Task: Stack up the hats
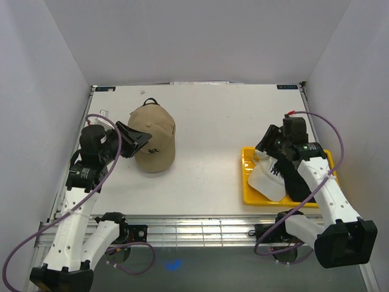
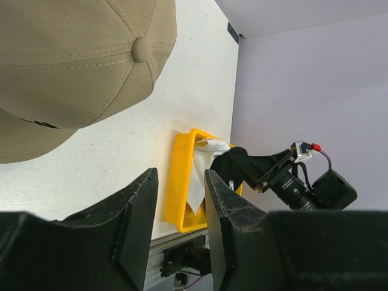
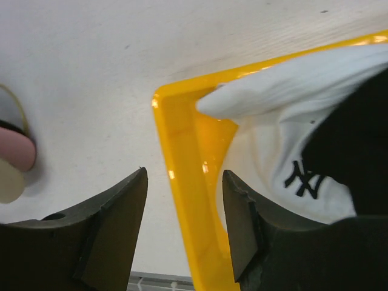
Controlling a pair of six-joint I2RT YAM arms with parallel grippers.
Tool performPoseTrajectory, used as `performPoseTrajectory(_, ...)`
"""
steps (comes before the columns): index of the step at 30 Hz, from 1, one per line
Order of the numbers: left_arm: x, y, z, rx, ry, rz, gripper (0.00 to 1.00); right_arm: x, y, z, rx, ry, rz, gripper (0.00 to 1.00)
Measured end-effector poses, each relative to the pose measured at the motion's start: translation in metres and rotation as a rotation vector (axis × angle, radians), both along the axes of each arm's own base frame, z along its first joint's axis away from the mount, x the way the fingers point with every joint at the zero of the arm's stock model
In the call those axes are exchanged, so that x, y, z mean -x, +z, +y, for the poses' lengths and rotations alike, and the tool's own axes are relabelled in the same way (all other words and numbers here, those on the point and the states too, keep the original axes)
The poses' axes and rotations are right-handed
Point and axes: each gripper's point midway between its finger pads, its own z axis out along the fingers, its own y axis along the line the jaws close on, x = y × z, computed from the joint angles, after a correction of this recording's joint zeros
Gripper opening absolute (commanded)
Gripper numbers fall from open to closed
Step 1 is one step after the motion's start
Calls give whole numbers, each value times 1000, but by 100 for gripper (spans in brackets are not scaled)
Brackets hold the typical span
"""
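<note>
Tan cap [image 1: 155, 137] sits on the table [image 1: 206, 121] toward its left edge, brim facing the near edge. My left claw [image 1: 138, 139] hovers just beside it, jaws apart and empty. I see the white cap [image 1: 266, 179] in the yellow tray [image 1: 246, 176] by the right near corner. My right claw [image 1: 267, 141] hangs over the tray's far-left corner, jaws apart, gripping nothing.

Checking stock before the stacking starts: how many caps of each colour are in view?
tan cap: 1
white cap: 1
black cap: 1
total: 3
</note>
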Motion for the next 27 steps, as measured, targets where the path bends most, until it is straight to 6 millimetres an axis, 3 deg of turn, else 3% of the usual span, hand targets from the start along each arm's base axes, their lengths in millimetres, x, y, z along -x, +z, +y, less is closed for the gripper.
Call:
performPoseTrajectory(5, -5, 2, -10, -20, -77, -14, 47, 6, -13, -56, 67, -158, 72, 72)
performPoseTrajectory(13, -5, -6, -22, -39, -169, -14, 47, 5, -28, -109, 126, -319, 172, 71)
performPoseTrajectory(19, -2, -11, -25, -37, -196, -18, 47, 8, -50, -130, 147, -376, 266, 64)
performPoseTrajectory(27, 1, -18, -27, -30, -213, -10, 47, -1, -69, -138, 131, -384, 316, 61)
